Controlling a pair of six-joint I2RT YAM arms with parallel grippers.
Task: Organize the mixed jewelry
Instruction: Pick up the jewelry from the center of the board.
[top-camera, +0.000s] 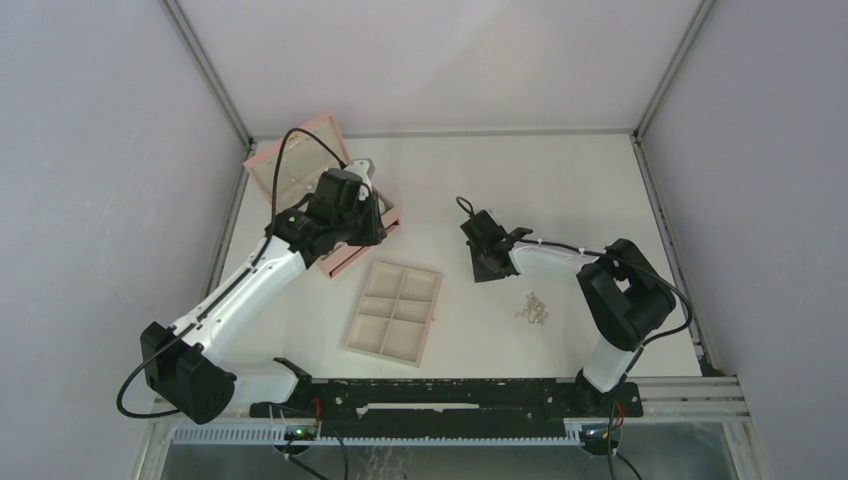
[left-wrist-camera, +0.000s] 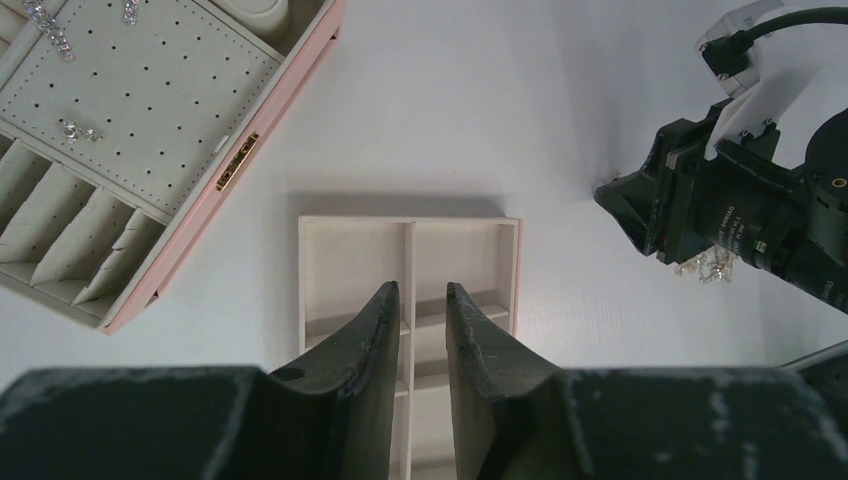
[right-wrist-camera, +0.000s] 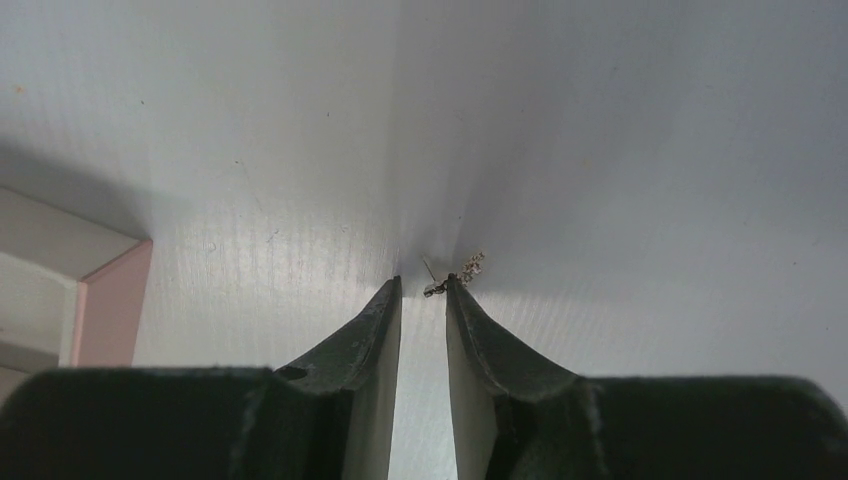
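The mixed jewelry shows as a small silver heap on the white table, right of the beige six-compartment tray. One tiny silver earring with a sparkly bit lies on the table against my right gripper's right fingertip. Those jaws stand a narrow gap apart, and the earring is not between them. In the top view my right gripper points down between the tray and the heap. My left gripper hovers behind the tray, slightly open and holding nothing. Several earrings sit on the pink box's perforated panel.
The open pink box lies at the back left, partly under my left arm. The right arm's black wrist fills the right side of the left wrist view. The tray's pink edge shows at the left of the right wrist view.
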